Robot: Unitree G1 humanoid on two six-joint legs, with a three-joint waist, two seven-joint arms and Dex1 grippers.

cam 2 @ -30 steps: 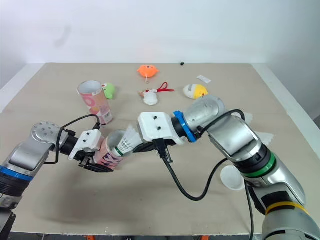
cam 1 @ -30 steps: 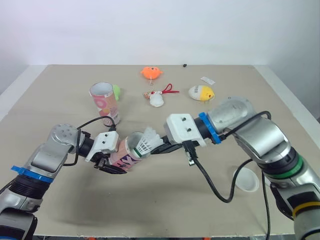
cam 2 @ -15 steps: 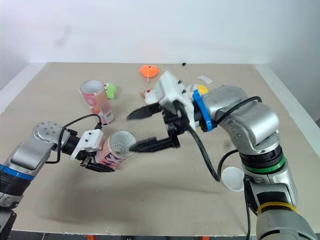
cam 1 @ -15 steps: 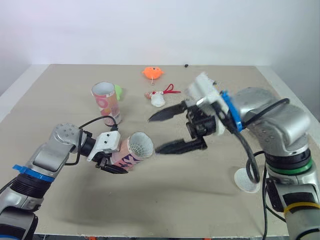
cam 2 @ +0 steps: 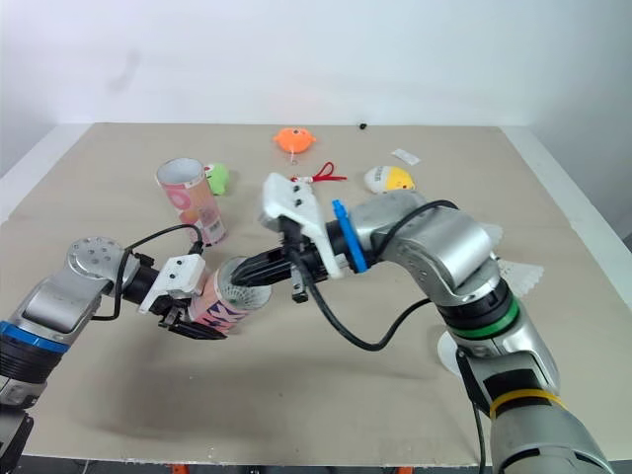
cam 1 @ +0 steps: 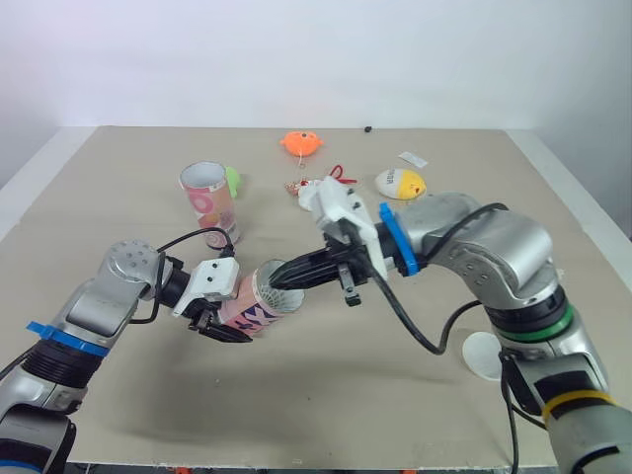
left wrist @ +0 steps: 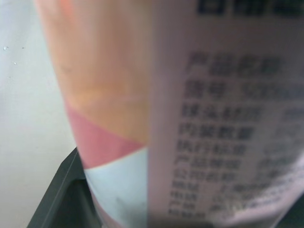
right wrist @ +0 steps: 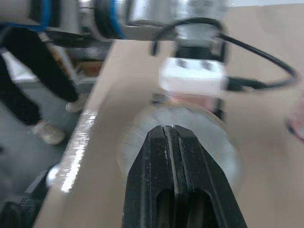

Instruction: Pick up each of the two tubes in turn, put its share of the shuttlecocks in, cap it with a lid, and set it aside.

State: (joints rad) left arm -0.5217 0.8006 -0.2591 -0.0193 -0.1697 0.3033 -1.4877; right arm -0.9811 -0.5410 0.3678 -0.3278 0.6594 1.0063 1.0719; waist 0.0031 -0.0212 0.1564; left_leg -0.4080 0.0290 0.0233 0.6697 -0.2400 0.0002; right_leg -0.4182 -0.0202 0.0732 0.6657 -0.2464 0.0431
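In the head camera, your left gripper (cam 1: 225, 318) sits in the lower left of the frame, clamped around the pink patterned tube (cam 1: 255, 301). It grips the tube near its closed end. The tube is tilted over, almost lying, with its open mouth turned toward the centre of the frame. Your right gripper (cam 1: 278, 277) comes in from the right with its two black fingers pressed together, holding nothing. Its tips are right at the tube's mouth, overlapping the rim. You cannot tell from here how deep they reach. The second tube (cam 1: 209, 202) stands upright in the upper left, well apart from both grippers. A white lid (cam 1: 484, 354) lies flat on the table (cam 1: 118, 178) in the lower right, beside your right forearm.

In the left wrist camera, the held tube's printed wall is pressed up close against the lens. One black finger (left wrist: 61, 194) lies against its pale end band.

In the right wrist camera, you look along the closed fingers. The round white rim of the tube's mouth rings their tips, and the left gripper's white housing (right wrist: 192, 80) is just beyond.
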